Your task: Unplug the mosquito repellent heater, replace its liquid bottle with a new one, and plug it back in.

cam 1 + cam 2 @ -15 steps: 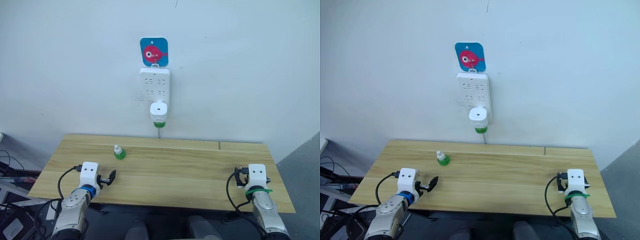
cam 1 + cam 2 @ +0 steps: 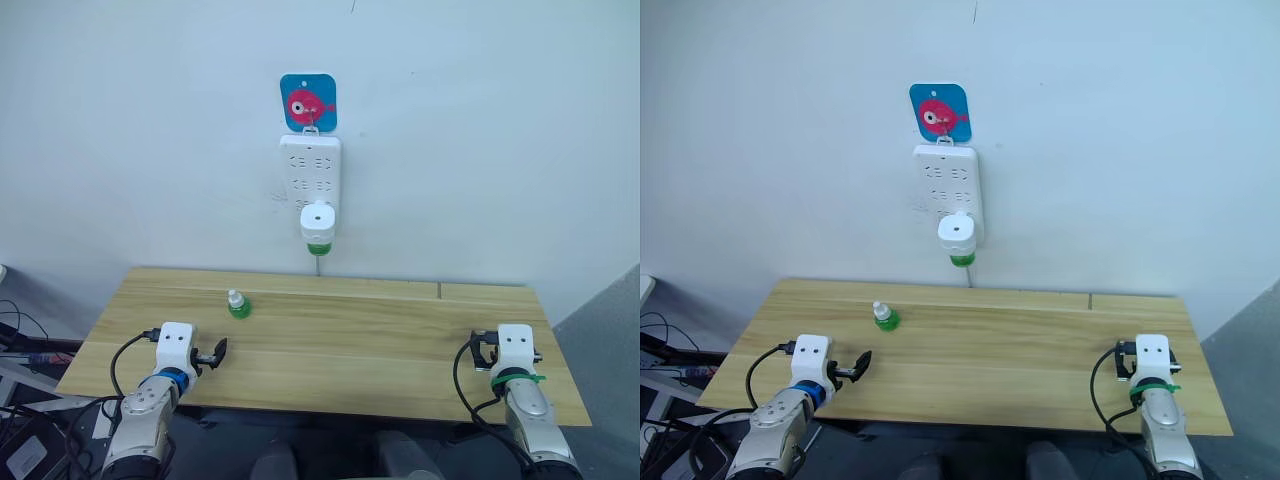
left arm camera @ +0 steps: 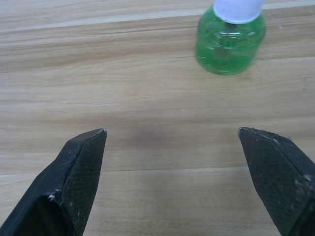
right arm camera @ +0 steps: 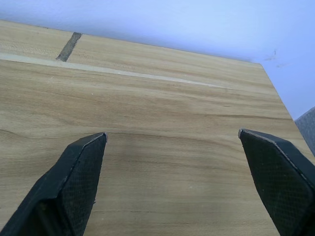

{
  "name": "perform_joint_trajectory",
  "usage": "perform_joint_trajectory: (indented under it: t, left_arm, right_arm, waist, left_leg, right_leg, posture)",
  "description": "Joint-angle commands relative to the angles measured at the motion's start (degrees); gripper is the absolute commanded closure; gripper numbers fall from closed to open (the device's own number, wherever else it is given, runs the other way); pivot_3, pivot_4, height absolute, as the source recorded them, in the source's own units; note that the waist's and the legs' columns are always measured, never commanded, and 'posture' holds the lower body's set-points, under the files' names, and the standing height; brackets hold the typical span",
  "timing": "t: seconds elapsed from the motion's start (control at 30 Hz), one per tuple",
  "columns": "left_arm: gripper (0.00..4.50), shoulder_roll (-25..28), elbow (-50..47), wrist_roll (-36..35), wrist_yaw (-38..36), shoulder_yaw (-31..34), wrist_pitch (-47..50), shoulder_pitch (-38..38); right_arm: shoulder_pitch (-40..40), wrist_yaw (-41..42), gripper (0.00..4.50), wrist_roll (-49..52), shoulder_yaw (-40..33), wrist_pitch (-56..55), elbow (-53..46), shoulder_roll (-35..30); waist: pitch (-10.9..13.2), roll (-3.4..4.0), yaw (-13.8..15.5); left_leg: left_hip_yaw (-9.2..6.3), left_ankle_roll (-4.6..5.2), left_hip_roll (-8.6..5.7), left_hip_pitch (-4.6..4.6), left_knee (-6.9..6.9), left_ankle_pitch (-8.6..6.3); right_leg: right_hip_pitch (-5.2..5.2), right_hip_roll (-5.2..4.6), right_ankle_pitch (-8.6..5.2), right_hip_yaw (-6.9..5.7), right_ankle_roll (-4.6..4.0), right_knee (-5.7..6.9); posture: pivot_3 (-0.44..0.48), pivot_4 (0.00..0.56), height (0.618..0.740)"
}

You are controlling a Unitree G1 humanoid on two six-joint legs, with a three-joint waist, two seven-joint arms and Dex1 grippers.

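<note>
The left gripper [image 3: 172, 135] is hanging wide open and empty over the wooden table [image 2: 400, 340], the new one [image 3: 229, 35] standing ahead, its white cap cut off in the wrist view. The right gripper [image 4: 172, 137] is gaping empty too. The mosquito repellent heater [image 2: 317, 221] is sitting plugged into the power strip [image 2: 309, 175], its liquid bottle [image 2: 318, 247] half hidden beneath it

Mosquito repellent heater [image 2: 956, 232] plugged into power strip [image 2: 948, 190]; capped bottle [image 2: 883, 316] on table [image 2: 1040, 350].
</note>
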Motion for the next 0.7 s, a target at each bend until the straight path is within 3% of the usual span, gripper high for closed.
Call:
perform_joint_trajectory:
  t: [0.03, 0.4, 0.6, 0.7]
  left_arm:
    - [0.0, 0.4, -1.2, -0.2, 0.4, 0.8, -1.6, 0.3]
    - [0.0, 0.1, -4.9, -1.1, -0.7, 0.6, -0.3, 1.8]
    - [0.0, 3.5, -19.7, -8.4, -10.0, 2.8, 5.3, 10.8]
    - [0.0, 6.4, -28.6, -15.4, -13.7, 5.9, 11.8, 12.5]
  right_arm:
    - [-0.8, 0.1, 0.02, 0.8, -1.2, -0.7, -1.0, -0.9]
    - [-1.1, 1.4, 0.02, 1.3, -1.0, -0.1, -1.1, -1.7]
    - [1.5, 9.8, 0.02, 2.7, 1.1, 2.6, -11.6, -4.1]
    - [2.5, 15.0, 0.02, 6.1, 1.6, 7.5, -19.8, -5.9]
  waist:
    - [0.0, 0.0, 0.0]
    - [0.3, -0.03, 0.1]
    - [1.8, -0.01, 0.0]
    - [2.8, -0.07, 0.2]
  left_leg:
    - [0.0, 0.0, 0.0, 0.0, 0.0, 0.0]
    - [0.0, -0.01, 0.0, 0.0, 0.0, -0.01]
    - [0.02, -0.05, 0.06, 0.02, -0.03, -0.04]
    - [-0.05, -0.06, 0.07, 0.01, -0.08, -0.04]
  right_leg:
    - [0.0, 0.0, 0.0, 0.01, 0.0, 0.0]
    - [0.0, 0.0, -0.01, 0.01, -0.01, 0.0]
    - [-0.01, 0.0, -0.05, 0.05, -0.07, 0.01]
    - [-0.02, -0.01, -0.09, 0.03, -0.15, 0.02]
  posture:
    - [-0.043, 0.117, 0.74]
    - [-0.033, 0.127, 0.74]
    - [-0.037, 0.16, 0.74]
    - [-0.034, 0.17, 0.74]
